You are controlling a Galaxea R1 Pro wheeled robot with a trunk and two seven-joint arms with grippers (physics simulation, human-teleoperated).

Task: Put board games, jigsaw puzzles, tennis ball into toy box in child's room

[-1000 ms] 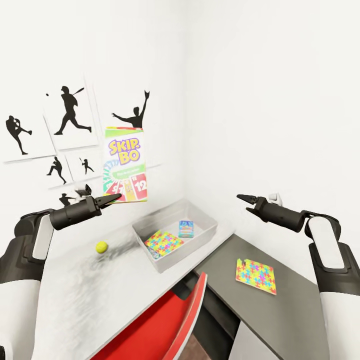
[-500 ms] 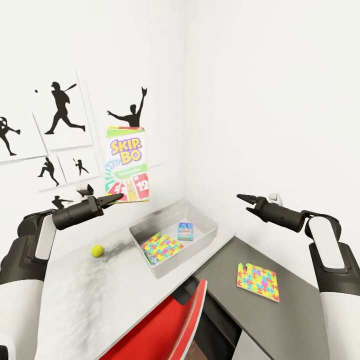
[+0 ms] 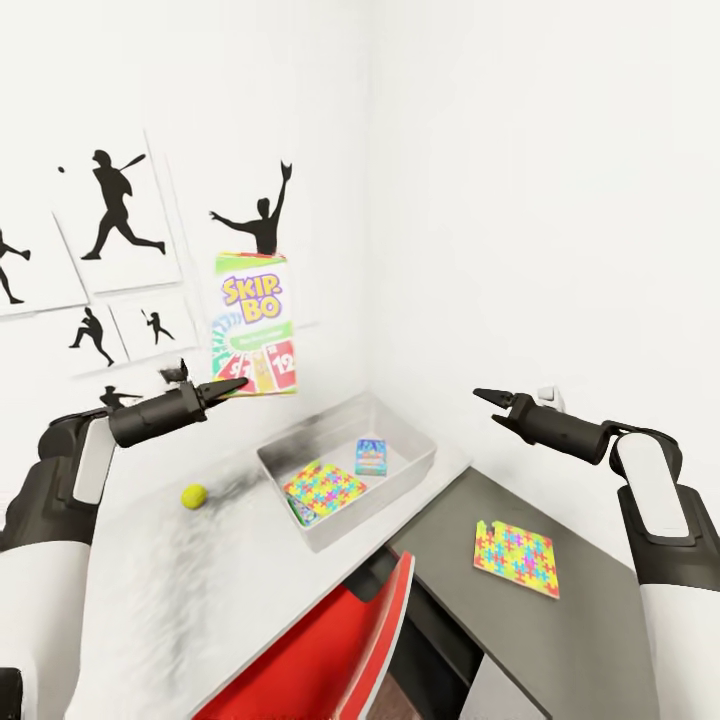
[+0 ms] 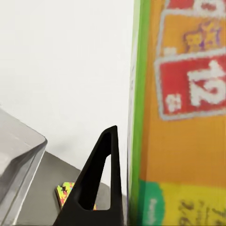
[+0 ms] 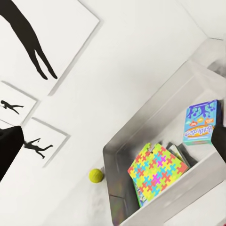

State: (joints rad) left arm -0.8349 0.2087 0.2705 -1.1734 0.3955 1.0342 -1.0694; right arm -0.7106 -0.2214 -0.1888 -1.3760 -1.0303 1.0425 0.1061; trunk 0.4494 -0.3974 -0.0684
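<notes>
My left gripper is shut on the lower edge of the green-yellow-red Skip-Bo board game, holding it upright in the air to the left of and above the toy box. In the left wrist view the Skip-Bo box stands against one black finger. Inside the toy box lie a jigsaw puzzle and the small blue board game. The tennis ball rests on the pale table left of the box. A second jigsaw puzzle lies on the dark lower section. My right gripper hangs open and empty.
A red chair stands close in front, tucked against the table edge. Walls meet in a corner right behind the toy box, with black silhouette posters on the left wall. The dark lower desk section stretches to the right under my right arm.
The view has swung slightly, sliding the posters left. My left gripper has risen a little with the Skip-Bo box. The right arm holds the same pose.
</notes>
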